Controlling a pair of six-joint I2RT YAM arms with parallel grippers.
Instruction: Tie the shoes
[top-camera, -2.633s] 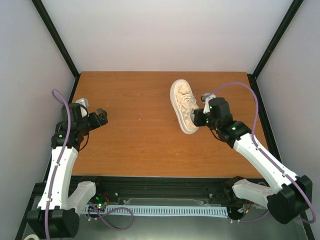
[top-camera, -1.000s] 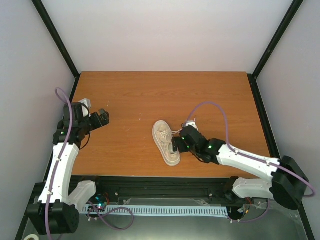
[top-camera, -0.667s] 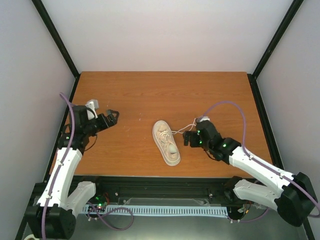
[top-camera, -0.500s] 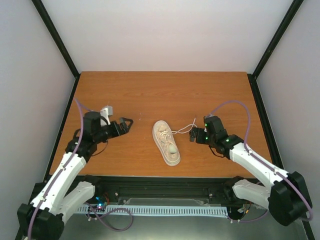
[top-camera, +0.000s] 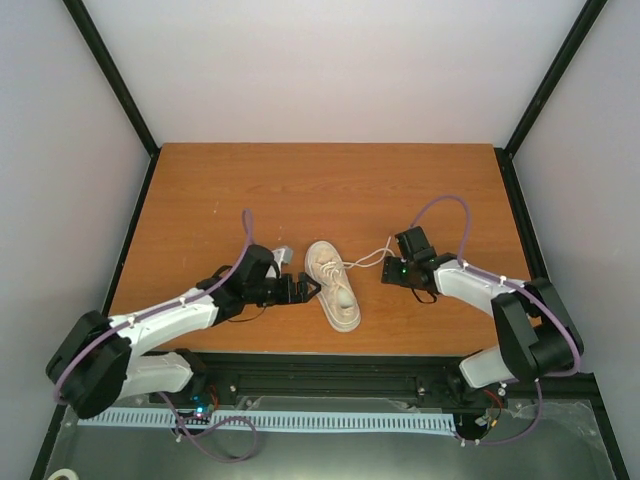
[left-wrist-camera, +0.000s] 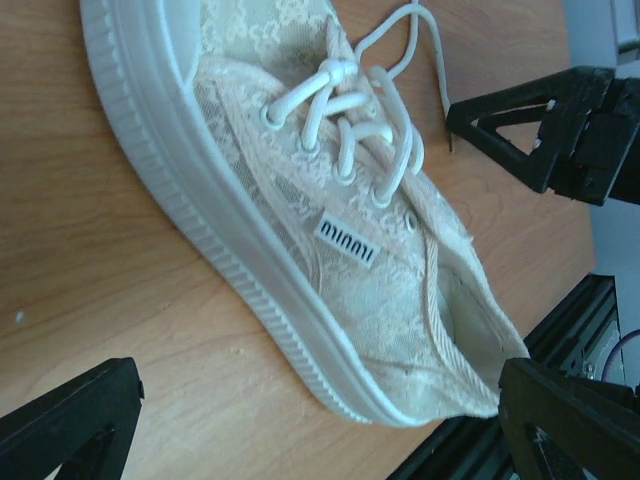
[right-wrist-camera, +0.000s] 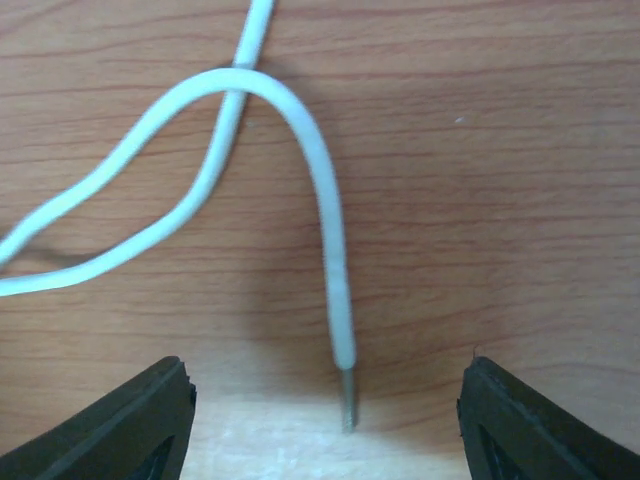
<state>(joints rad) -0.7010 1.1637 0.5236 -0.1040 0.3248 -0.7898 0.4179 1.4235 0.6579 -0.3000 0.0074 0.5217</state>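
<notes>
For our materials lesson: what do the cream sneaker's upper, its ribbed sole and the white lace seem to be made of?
Cream sneaker upper: matt, lacy patterned fabric, visible weave. Pale ribbed sole: likely rubber, moulded grooves. Thin white lace: smooth round cord, perhaps coated, with a darker tip.

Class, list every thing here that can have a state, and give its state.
sneaker: upright on its sole, untied.
laces: loose, ends trailing on the table.
left gripper: open, empty, beside the sneaker.
right gripper: open, empty, over a lace end.
</notes>
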